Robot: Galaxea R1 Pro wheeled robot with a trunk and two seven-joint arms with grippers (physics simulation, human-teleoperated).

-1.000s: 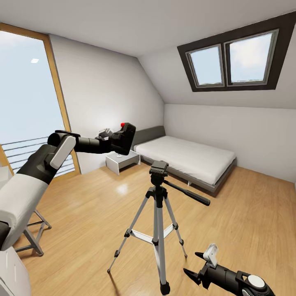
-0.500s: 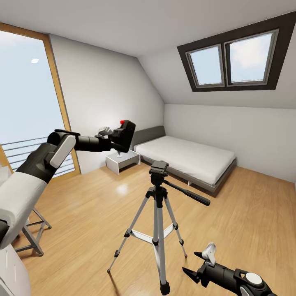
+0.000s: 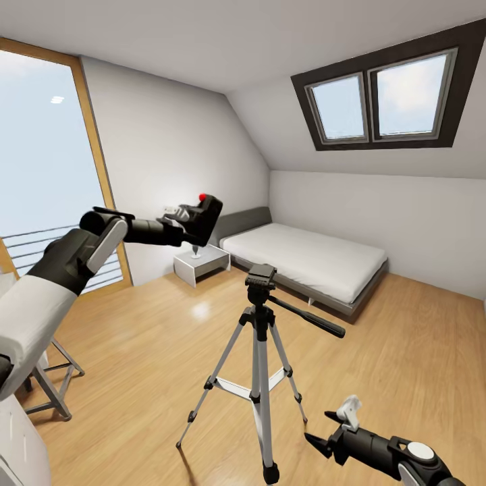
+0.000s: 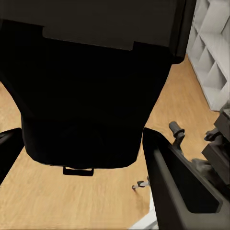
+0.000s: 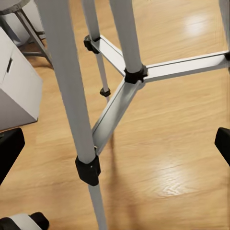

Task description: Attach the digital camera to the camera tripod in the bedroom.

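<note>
One small black boxy digital camera (image 3: 204,217) with a red top button sits left of centre in the head view, pinched in the left gripper (image 3: 189,221). One camera tripod (image 3: 258,351) with three silver legs and a black pan head stands on the light wood floor (image 3: 135,344) at lower centre. At lower right, the right gripper (image 3: 331,432) hangs spread, holding nothing. One low grey bed (image 3: 304,260) lies behind.

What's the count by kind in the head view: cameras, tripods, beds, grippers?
digital camera: 1, held in the left gripper
camera tripod: 1
bed: 1
grippers: 2, left and right gripper
Total: 5
</note>
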